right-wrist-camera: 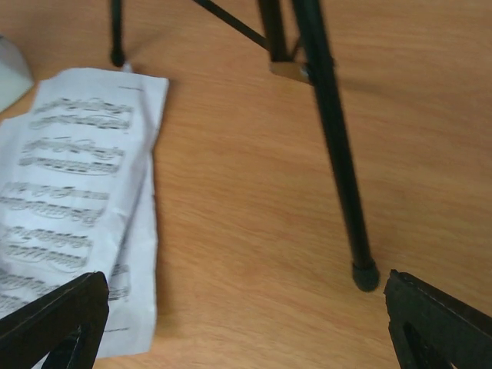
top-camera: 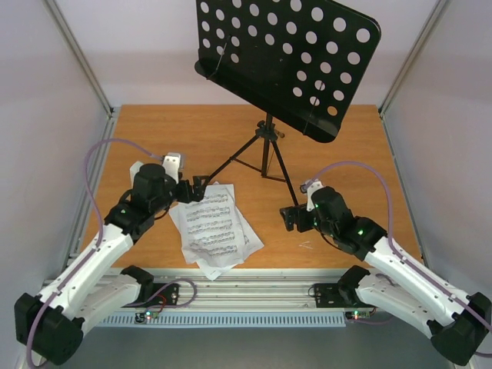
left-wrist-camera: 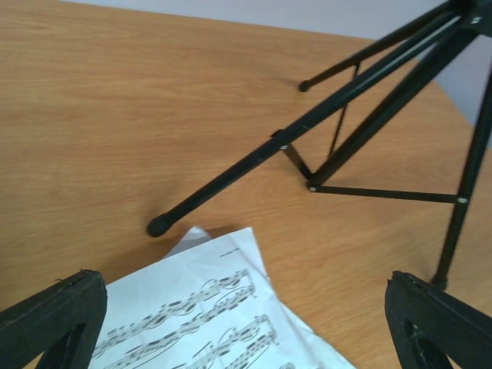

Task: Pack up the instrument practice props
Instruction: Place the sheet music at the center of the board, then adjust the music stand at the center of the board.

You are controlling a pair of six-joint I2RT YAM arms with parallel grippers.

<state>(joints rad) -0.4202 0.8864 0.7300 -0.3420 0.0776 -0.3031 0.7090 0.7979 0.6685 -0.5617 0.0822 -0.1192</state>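
Observation:
The black tripod music stand (top-camera: 267,146) stands at mid-table, its perforated desk (top-camera: 292,54) tilted high above. White sheet-music pages (top-camera: 215,227) lie loosely stacked on the wood in front of it; they also show in the left wrist view (left-wrist-camera: 200,315) and the right wrist view (right-wrist-camera: 73,177). My left gripper (top-camera: 198,187) (left-wrist-camera: 246,334) is open and empty over the pages' far corner, beside the stand's left foot (left-wrist-camera: 160,224). My right gripper (top-camera: 294,217) (right-wrist-camera: 246,330) is open and empty, low by the stand's right foot (right-wrist-camera: 364,275). A pale object (right-wrist-camera: 9,73), perhaps the metronome, is mostly hidden.
The wooden table (top-camera: 346,154) is framed by metal uprights (top-camera: 77,54) and white walls. A metal rail (top-camera: 254,288) runs along the near edge between the arm bases. Purple cables (top-camera: 100,154) loop off both arms. The tripod's rear leg (left-wrist-camera: 338,71) reaches back.

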